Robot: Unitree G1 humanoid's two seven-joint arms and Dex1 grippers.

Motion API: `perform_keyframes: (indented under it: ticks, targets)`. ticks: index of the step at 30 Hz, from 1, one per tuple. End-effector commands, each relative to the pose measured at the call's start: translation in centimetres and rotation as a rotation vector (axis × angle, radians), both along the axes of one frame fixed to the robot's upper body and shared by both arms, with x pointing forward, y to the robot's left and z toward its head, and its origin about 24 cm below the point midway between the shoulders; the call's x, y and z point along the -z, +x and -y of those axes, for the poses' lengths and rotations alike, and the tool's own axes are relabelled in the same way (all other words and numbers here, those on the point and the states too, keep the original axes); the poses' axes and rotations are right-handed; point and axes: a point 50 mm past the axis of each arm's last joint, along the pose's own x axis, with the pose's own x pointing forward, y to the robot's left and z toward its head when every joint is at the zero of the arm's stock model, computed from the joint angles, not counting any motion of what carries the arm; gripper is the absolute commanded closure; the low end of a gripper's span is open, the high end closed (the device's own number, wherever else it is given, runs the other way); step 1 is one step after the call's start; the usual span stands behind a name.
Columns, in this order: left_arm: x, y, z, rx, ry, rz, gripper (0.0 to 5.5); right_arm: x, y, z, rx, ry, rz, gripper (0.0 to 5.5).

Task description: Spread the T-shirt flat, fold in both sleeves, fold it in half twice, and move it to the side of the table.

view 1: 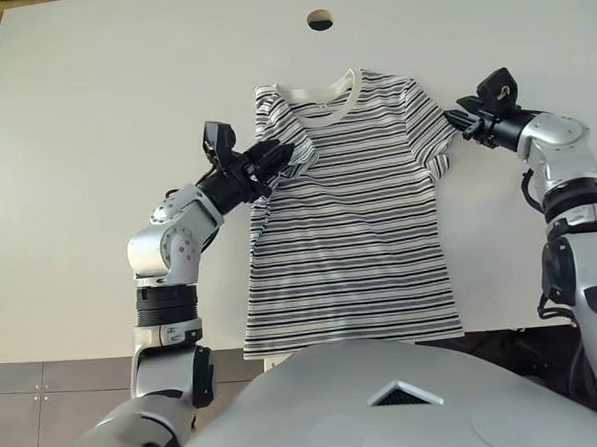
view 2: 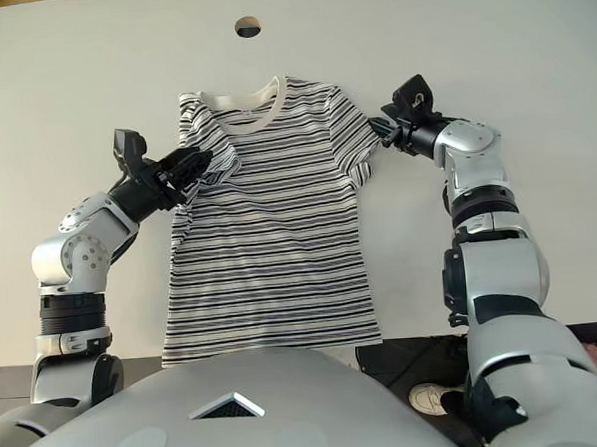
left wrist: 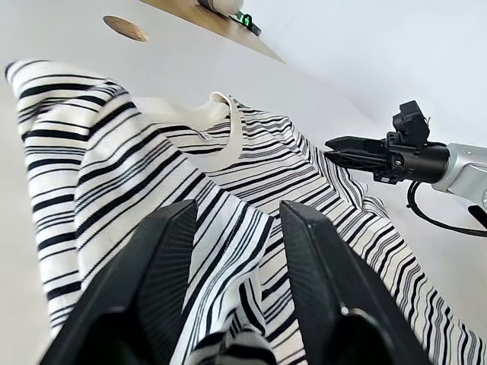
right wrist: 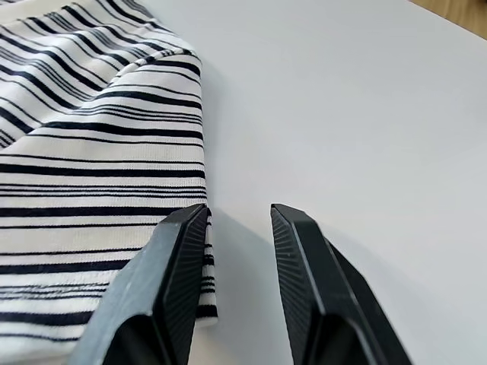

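Left tool [left wrist: 240, 207] spread around T-shirt [view 1: 354, 241] sleeve

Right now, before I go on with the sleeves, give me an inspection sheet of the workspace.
Surface: white table, round hole at its far side.
Job's things: striped T-shirt lying flat, hem toward the robot; left sleeve turned in, right sleeve spread out.
Clutter: nothing seen.
Grippers: left gripper open, sleeve cloth between its fingers; right gripper open at the right sleeve's edge.
Cables: black cable looped by the right forearm.
Surroundings: tiled floor below the near edge.
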Motion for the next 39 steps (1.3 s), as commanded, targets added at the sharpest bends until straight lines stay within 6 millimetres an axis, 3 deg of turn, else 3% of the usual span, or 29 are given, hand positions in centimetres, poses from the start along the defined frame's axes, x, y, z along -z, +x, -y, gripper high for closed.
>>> perform_keyframes:
  ticks: [1,10,16,32,39]
  targets:
    - [-0.6,0.3,0.1,-0.003,-0.006,0.020,3.49,1.5,-1.6,1.2,-0.006,-0.032,-0.093,3.96]
    - [-0.7,0.2,0.5,0.007,-0.019,0.027,3.49,-1.0,-0.6,2.1,0.066,0.038,0.017,3.96]
    - [-0.8,0.1,0.5,-0.003,-0.018,0.033,3.49,-1.7,-0.6,1.9,0.035,0.060,0.032,3.96]
    - [-0.6,0.0,0.9,-0.004,-0.021,0.035,3.49,0.9,-3.3,2.1,-0.006,0.003,-0.078,3.96]
    - [-0.5,0.0,0.9,-0.008,-0.018,0.036,3.46,0.8,-3.4,1.3,-0.056,0.012,-0.070,5.28]
